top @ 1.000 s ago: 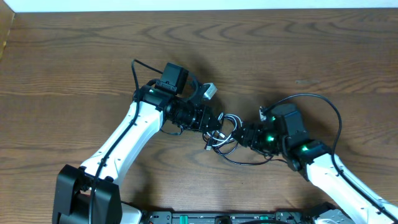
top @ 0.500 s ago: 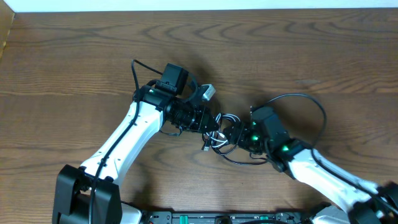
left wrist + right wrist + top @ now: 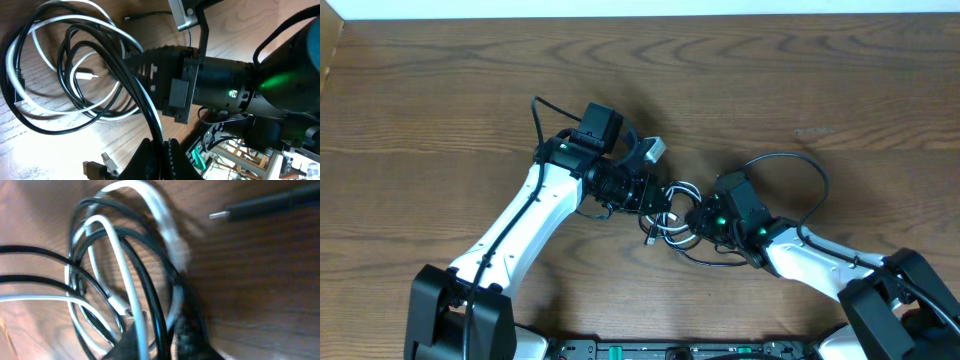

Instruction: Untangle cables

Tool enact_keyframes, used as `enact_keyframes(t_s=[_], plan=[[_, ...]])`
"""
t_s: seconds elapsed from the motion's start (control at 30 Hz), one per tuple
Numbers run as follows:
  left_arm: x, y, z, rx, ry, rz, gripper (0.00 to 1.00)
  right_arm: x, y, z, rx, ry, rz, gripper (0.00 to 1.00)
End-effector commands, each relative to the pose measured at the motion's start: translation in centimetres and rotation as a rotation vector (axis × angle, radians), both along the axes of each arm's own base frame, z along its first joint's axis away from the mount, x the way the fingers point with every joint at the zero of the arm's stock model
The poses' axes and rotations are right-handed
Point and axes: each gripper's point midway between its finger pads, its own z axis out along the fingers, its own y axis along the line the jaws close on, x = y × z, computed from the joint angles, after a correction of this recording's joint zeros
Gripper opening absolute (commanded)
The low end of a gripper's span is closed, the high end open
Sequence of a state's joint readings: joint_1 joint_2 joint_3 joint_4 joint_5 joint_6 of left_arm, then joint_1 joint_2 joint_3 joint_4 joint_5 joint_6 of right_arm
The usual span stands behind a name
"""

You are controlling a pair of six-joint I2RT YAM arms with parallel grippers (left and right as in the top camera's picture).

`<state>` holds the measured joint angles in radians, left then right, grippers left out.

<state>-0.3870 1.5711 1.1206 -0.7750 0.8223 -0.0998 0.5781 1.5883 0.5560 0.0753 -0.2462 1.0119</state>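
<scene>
**Fig.** Remote operator's view, read from nearest me outward. I place everything against the tangle of cables [image 3: 122,270].

- **Near side of the tangle, to its right:** the right gripper [image 3: 152,347]. I see its jaws drawn in on one white and one black strand, though this wrist view is blurred.
- **Centre:** the tangle itself, black and white loops overlapping. It lies on the wooden table [image 3: 440,90] between the two grippers. A white plug [image 3: 85,76] sits inside the loops.
- **Left of the tangle, slightly beyond it:** the left gripper [image 3: 160,150]. Its jaws are pinched together on a bundle of black and white strands.
- **Past the tangle, seen from my right wrist camera:** a black plug end [image 3: 265,202]. It lies flat on the wood, apart from the loops.
</scene>
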Motion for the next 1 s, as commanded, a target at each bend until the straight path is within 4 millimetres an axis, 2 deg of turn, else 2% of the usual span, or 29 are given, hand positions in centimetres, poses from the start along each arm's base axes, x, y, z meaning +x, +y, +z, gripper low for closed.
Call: enact_keyframes(t_s=[0.0, 0.1, 0.13, 0.23, 0.3, 0.43, 0.57, 0.73, 0.97], plan=[[0.0, 0.7, -1.0, 0.047, -0.002, 0.003, 0.08, -0.3, -1.4, -1.5, -0.062, 0.016, -0.005, 0.13], [-0.3, 0.9, -1.2, 0.059, 0.01, 0.004, 0.08, -0.3, -1.4, -1.5, -0.043, 0.026, 0.002, 0.01], [-0.3, 1.0, -1.2, 0.061, 0.013, 0.004, 0.08, -0.3, -1.4, -1.4, -0.036, 0.024, 0.016, 0.01], [-0.4, 1.0, -1.2, 0.062, 0.016, 0.004, 0.08, -0.2, -0.9, -0.4, 0.035, 0.008, 0.094, 0.01], [-0.4, 1.0, -1.2, 0.063, 0.019, 0.004, 0.08, 0.1, -0.6, 1.0, 0.113, -0.023, 0.161, 0.01], [-0.5, 1.0, -1.2, 0.06, 0.021, 0.004, 0.08, 0.6, -1.2, 3.4, 0.225, -0.078, 0.235, 0.01], [-0.6, 0.5, -0.7, 0.026, 0.031, -0.002, 0.07, 0.1, -1.1, 4.6, 0.316, -0.096, 0.309, 0.01], [-0.8, -0.2, 0.0, -0.033, 0.042, -0.016, 0.08, -0.4, 0.0, 6.5, 0.42, -0.131, 0.388, 0.01], [-0.8, -0.2, 0.1, -0.035, 0.046, -0.011, 0.08, -0.5, 0.3, 6.9, 0.443, -0.141, 0.407, 0.01]])
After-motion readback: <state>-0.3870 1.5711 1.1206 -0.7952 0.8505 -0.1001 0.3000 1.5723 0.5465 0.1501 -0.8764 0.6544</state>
